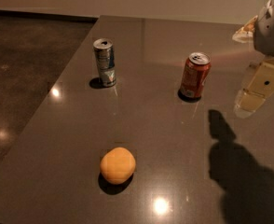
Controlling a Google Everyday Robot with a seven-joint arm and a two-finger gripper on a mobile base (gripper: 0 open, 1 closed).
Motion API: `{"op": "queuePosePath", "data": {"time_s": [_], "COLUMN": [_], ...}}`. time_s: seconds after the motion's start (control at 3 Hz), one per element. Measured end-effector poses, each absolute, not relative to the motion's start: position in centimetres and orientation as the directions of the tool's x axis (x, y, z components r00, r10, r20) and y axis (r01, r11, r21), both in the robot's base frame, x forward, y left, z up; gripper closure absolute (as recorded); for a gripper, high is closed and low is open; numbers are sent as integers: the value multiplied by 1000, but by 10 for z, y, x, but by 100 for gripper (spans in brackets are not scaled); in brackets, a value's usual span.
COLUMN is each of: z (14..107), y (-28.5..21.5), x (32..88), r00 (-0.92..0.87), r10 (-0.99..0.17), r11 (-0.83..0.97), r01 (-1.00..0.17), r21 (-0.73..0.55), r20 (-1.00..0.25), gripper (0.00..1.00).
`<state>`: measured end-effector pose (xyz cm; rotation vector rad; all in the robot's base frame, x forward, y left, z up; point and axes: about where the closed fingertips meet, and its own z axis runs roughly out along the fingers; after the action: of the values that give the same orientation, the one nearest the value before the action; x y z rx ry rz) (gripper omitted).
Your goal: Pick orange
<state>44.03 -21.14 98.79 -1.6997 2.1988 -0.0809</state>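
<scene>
Surface: dark glossy table (165, 45), lamp glare spotting it, dim floor to the left.

Item one: the orange (118, 165), lying alone near the front edge, left of centre.

Item two: a silver can (105, 62), upright at the back left.

Item three: an orange-red soda can (195, 75), upright at the back, well apart from the fruit.

Item four: the gripper (257, 90), hanging above the table's right side, far from the orange; it is wide open.

Handling note: we judge the approach unfinished. We would travel left and forward, skirt the red can, centre above the fruit, and descend vertically to straddle its widest part.
</scene>
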Motion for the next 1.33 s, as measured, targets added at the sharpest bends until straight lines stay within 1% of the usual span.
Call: {"op": "queuePosePath", "data": {"time_s": [0.33, 0.67, 1.0, 1.33], "z": [982, 976, 960, 932], "y": [-187, -144, -106, -72], "x": [427, 400, 375, 357], "r00": [-150, -52, 29, 87], "r10": [-942, -922, -907, -901], "r11": [219, 125, 41, -24], "r01": [-953, -978, -987, -988], "r21": [-210, -168, -156, -152], "r20": [-301, -384, -419, -425], "gripper": [0, 0, 0, 0]}}
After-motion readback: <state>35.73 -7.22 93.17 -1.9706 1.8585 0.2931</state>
